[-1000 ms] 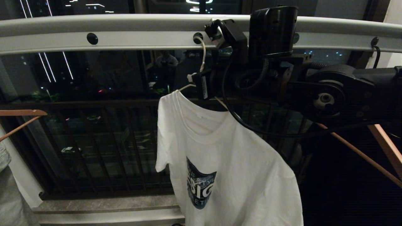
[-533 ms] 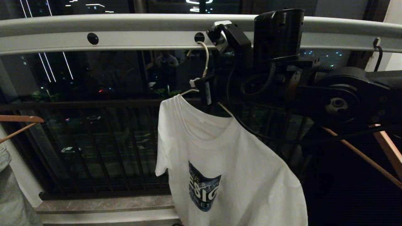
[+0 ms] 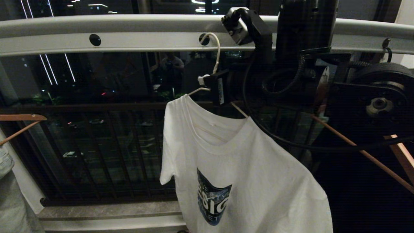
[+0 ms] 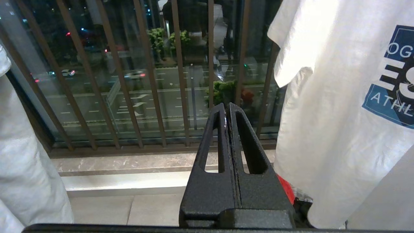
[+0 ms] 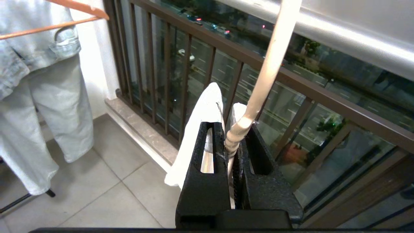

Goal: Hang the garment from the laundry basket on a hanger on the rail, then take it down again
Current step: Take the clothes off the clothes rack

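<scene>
Up at twelve o'clock, right gripper (image 5: 231, 136) fingers pinch the hanger (image 3: 216, 53); its hook may miss the rail (image 3: 129, 35), dropping the garment (image 3: 239, 168).

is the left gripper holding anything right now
No, the left gripper has its fingers pressed together on nothing, beside the hanging T-shirt.

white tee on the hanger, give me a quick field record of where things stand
garment: white T-shirt draped on the hanger, hanging tilted
hanger: white wire hanger, hook tip at a hole in the rail
rail: pale grey bar across the top
right gripper: shut on the hanger's twisted neck
left gripper: shut, empty, low beside the shirt
</scene>
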`<state>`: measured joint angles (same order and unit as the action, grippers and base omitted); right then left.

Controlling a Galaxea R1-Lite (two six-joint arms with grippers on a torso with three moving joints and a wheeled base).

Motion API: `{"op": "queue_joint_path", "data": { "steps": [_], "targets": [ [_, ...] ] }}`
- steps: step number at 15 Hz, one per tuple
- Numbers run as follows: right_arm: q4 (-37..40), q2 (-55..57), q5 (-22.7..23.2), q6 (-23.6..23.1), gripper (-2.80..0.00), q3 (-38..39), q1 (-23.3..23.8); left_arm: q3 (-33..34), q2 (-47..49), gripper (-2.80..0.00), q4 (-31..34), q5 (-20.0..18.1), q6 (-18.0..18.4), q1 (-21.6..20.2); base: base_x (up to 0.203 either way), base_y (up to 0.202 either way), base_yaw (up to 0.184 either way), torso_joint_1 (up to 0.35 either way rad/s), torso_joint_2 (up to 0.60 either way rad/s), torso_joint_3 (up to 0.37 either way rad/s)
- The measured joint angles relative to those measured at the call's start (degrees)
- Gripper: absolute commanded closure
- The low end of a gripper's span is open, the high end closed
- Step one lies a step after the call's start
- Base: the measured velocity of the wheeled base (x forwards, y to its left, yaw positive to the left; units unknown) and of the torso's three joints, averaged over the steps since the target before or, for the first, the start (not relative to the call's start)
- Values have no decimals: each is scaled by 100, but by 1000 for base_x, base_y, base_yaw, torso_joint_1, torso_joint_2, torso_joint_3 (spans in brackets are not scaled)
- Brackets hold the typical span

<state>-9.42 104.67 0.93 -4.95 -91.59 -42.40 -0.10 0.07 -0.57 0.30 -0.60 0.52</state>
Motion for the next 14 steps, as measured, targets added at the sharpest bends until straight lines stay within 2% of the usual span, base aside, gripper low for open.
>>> {"op": "queue_joint_path", "data": {
  "steps": [11, 14],
  "targets": [
    [31, -779, 9, -76, 0, 166, -148, 0, 2, 0, -2, 0, 2, 0, 0, 0, 0, 0, 0, 0],
    [44, -1085, 11, -106, 0, 712, -259, 0, 0, 0, -2, 0, 0, 0, 0, 0, 0, 0, 0, 0]
  ]
}}
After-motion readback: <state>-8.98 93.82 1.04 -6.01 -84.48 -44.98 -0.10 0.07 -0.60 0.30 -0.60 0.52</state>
